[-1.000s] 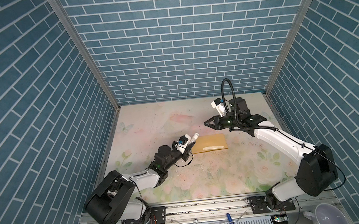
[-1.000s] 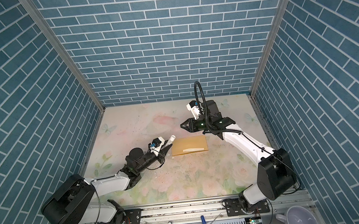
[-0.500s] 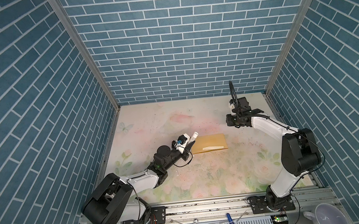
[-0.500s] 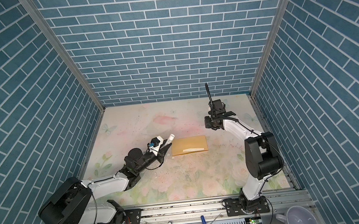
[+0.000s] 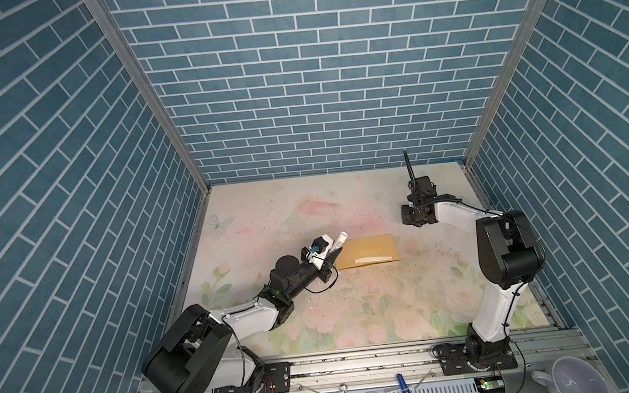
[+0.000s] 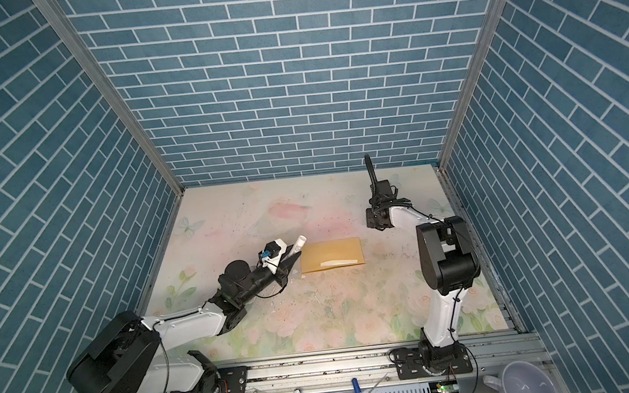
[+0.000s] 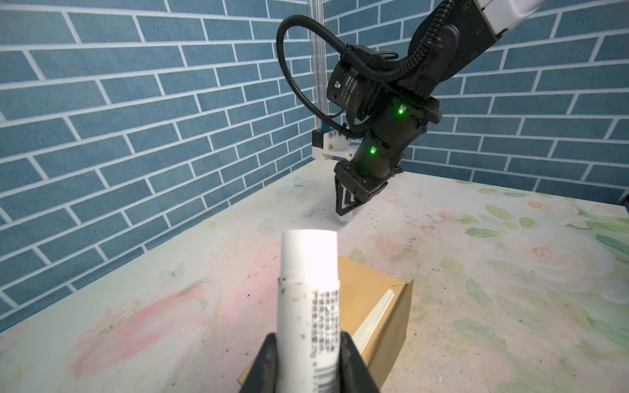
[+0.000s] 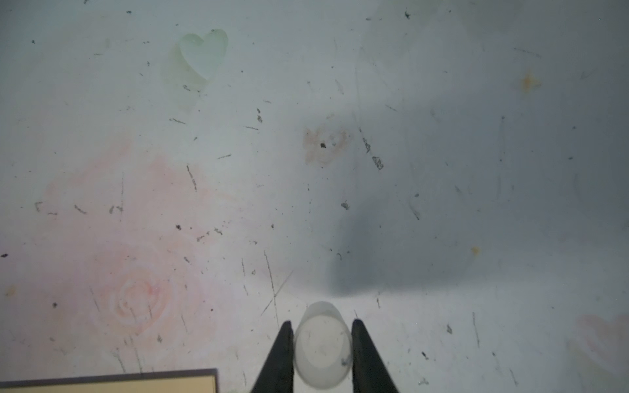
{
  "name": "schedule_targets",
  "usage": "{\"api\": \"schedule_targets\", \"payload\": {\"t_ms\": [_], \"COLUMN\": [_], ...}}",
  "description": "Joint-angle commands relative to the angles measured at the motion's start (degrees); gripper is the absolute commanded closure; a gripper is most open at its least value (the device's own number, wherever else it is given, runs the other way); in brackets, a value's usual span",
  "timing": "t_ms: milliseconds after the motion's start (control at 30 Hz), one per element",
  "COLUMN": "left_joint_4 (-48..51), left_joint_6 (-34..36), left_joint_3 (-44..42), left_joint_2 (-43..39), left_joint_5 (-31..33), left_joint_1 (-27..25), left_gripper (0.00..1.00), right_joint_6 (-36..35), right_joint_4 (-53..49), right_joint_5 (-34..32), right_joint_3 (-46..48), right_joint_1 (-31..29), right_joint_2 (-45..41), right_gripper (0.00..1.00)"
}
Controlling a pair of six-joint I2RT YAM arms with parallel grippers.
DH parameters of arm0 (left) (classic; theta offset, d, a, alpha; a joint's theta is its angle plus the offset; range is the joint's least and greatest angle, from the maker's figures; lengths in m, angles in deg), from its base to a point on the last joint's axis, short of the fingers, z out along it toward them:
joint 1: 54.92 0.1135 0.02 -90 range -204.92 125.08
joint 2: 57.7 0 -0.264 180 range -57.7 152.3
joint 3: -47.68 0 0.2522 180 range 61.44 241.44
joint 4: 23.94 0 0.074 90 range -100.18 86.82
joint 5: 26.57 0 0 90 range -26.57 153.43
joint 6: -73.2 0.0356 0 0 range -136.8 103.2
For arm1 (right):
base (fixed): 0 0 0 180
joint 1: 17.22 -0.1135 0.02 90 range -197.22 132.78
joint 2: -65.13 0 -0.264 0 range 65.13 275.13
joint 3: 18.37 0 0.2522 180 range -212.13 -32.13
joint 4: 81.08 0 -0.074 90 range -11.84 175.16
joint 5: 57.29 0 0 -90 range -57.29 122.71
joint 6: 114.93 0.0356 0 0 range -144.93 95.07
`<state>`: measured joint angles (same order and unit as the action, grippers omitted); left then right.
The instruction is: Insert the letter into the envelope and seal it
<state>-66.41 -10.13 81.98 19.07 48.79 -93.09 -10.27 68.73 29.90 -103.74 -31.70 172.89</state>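
Left hand [image 7: 308, 340] pinching white tube [image 7: 306, 272], envelope [image 5: 365, 247] just beside; right hand [image 8: 321, 323] pinching white cap [image 8: 321, 347], apart from it.

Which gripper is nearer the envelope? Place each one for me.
Left. The left gripper, holding a white tube, sits beside the envelope at its left end in both top views. The right gripper, holding a white cap, hangs apart, beyond its far right corner.

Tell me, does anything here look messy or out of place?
The table is peppered with dark scuffs and specks. A cream strip of the letter peeks from the envelope, so it looks unsealed.
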Motion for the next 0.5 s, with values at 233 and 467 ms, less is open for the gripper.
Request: {"api": "schedule_targets", "payload": {"t_ms": [233,467], "left_joint_4": [-0.4,-0.4], "left_joint_6": [-0.5,-0.4], "left_joint_3": [0.0,-0.2], "left_joint_2": [0.6,0.6], "left_joint_5": [0.0,0.2], "left_joint_1": [-0.7,-0.8], "left_gripper": [1.0,1.0], "right_joint_6": [0.9,1.5], "right_joint_4": [1.2,1.3], "right_joint_5": [0.5,1.5], "right_joint_3": [1.9,3.2], "right_joint_1": [0.5,0.5], "right_joint_2": [2.0,2.7], "right_gripper": [0.87,0.83]}}
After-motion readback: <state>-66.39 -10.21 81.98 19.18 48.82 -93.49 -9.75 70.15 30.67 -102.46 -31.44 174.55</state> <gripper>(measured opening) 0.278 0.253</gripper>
